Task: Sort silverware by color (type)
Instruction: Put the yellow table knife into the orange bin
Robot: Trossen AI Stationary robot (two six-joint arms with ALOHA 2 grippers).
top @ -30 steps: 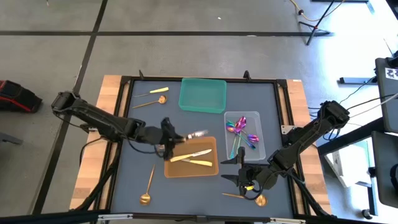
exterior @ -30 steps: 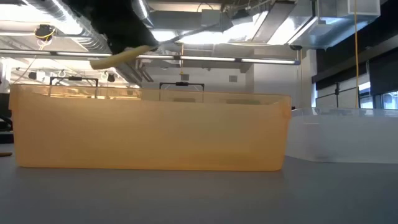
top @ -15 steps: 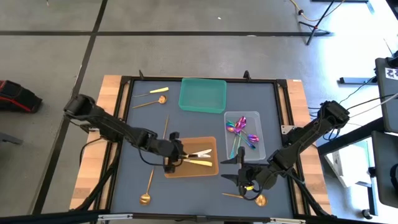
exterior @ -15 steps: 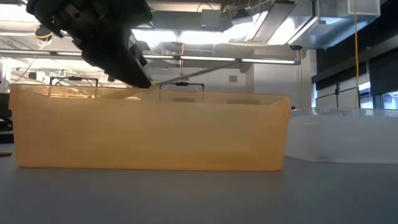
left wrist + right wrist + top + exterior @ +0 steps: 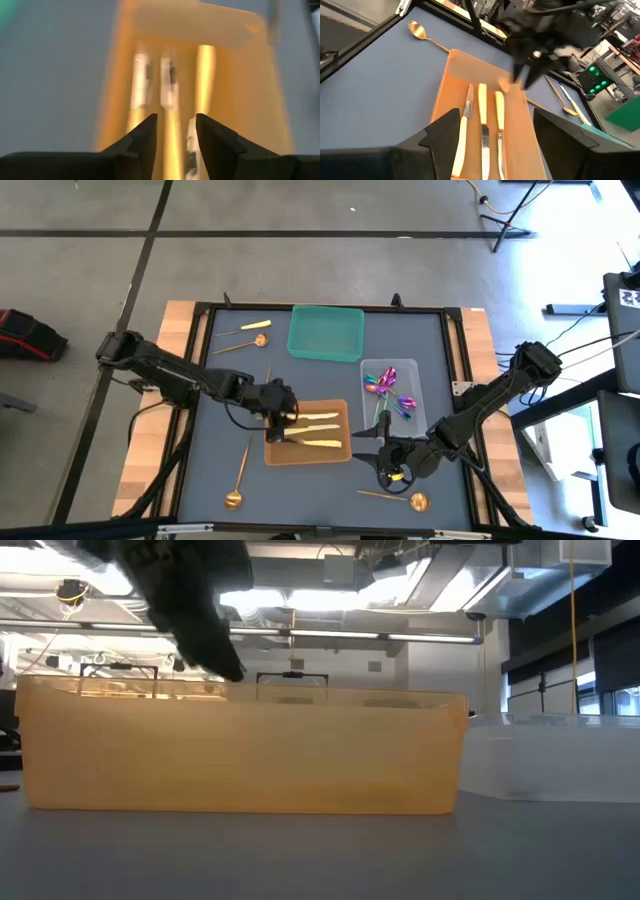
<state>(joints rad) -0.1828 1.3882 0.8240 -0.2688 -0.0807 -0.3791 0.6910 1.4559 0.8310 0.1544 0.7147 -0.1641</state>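
Note:
Three yellow-handled knives lie side by side on the floor of the orange tray. My left gripper hangs open just above the tray's left end, and in the left wrist view the knives show below my left gripper. Off the tray's right end my right gripper is open and holds nothing. Purple spoons lie in the clear tray. Gold spoons and one more yellow knife lie on the mat.
A green tray stands at the far middle of the mat. Beside the far-left knife lies a gold spoon. The low view shows the orange tray's wall with my left gripper above it, and the clear tray to the right.
My left gripper has carried a yellow-handled knife down toward the orange tray's left end, tipping downward, and let it go. The knife now lies in the tray beside the two others.

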